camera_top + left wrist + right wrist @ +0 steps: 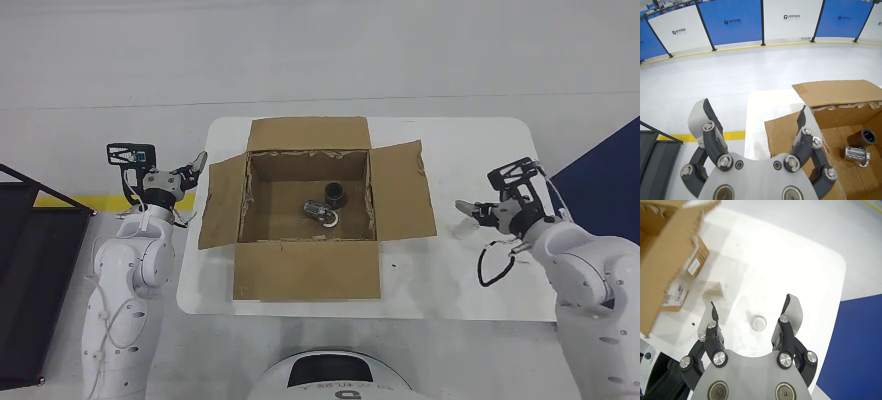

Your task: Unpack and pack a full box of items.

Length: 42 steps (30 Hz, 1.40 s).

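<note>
On your white table (pixel 470 150) the cardboard box (pixel 308 270) sits open, with both grippers outside it.
You have the left gripper (pixel 755 108) spread wide by the left flap and the right gripper (pixel 750 302) spread near a small clear cup (pixel 758 323). Inside the box, a dark cylinder (pixel 333 191) lies just beside a silver bearing (pixel 320 212).

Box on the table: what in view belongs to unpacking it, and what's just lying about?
Job: box; dark tube and silver metal part inside it; small clear cup on the table, perhaps already unpacked; left claw and right claw, both open.
Lying about: black rack; blue floor mat; fence panels.
</note>
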Tool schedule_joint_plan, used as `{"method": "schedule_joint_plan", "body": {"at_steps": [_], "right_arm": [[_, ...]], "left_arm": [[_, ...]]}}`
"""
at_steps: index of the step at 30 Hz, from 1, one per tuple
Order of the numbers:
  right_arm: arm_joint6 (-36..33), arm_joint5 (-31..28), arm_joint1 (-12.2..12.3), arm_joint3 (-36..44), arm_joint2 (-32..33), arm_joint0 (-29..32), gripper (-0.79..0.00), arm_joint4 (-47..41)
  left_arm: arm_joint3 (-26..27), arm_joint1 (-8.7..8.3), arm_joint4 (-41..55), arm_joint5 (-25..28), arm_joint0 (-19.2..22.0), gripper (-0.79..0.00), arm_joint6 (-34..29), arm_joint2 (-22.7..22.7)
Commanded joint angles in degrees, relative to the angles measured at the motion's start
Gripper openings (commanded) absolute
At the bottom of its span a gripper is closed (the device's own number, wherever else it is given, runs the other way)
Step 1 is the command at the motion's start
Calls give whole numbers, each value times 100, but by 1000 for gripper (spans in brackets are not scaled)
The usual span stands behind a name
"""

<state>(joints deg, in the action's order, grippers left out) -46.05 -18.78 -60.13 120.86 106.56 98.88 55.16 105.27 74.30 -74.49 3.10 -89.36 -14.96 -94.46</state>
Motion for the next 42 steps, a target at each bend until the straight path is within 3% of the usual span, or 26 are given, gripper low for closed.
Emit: {"method": "schedule_joint_plan", "body": {"at_steps": [1, 4, 8, 11, 16, 24, 42], "right_arm": [[659, -102, -19, 309, 262, 247, -31, -133], [1543, -673, -32, 649, 366, 394, -95, -310], [1608, -1320, 16, 838, -108, -73, -83, -144], [1165, -1601, 56, 667, -944, -967, -6, -54], [536, -1765, -11, -488, -2637, -2925, 0, -308], [1077, -1980, -426, -2820, -4633, -5355, 0, -1091], [1077, -1980, -426, -2820, -4633, -5355, 0, -1091]], "left_arm": [[0, 0, 0, 0, 0, 0, 0, 0], [0, 0, 0, 0, 0, 0, 0, 0], [0, 0, 0, 0, 0, 0, 0, 0], [0, 0, 0, 0, 0, 0, 0, 0], [0, 0, 0, 0, 0, 0, 0, 0], [0, 0, 0, 0, 0, 0, 0, 0], [0, 0, 0, 0, 0, 0, 0, 0]]}}
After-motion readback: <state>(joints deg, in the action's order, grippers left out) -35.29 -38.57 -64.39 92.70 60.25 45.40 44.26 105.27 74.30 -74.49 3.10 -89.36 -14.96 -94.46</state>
